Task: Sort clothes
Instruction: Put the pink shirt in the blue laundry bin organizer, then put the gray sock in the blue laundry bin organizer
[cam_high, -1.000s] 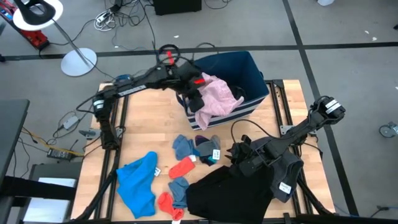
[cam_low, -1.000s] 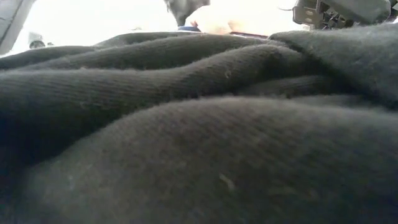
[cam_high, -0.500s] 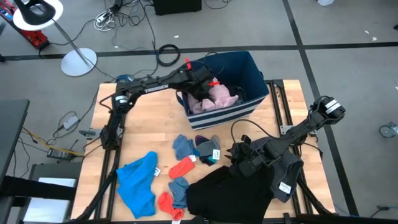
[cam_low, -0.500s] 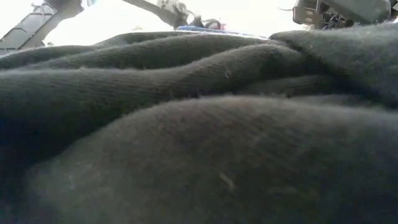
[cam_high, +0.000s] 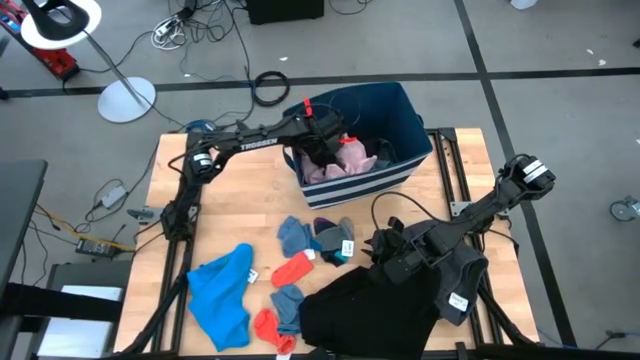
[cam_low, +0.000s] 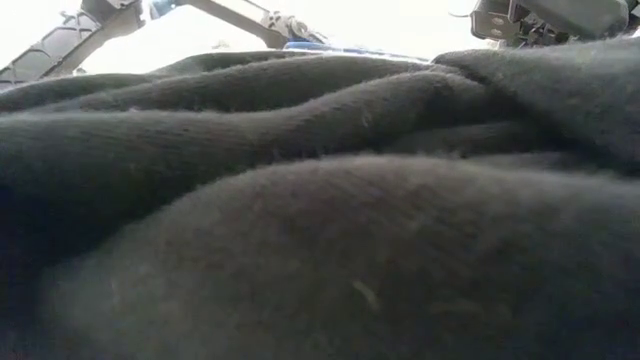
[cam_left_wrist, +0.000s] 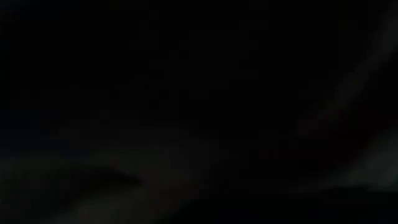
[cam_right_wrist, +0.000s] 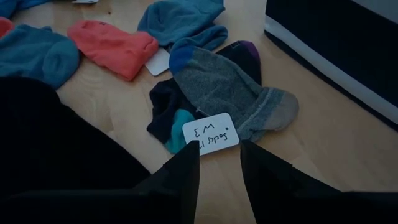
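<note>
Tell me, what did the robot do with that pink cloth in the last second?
The left gripper carried the soft pink garment from the rim down into the navy striped fabric bin, still shut on it. The right gripper and the socks stayed put.

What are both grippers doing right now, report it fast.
Left gripper: down in the navy bin, jaws shut on the pink garment.
Right gripper: jaws open, holding nothing, above the tagged socks.
</note>
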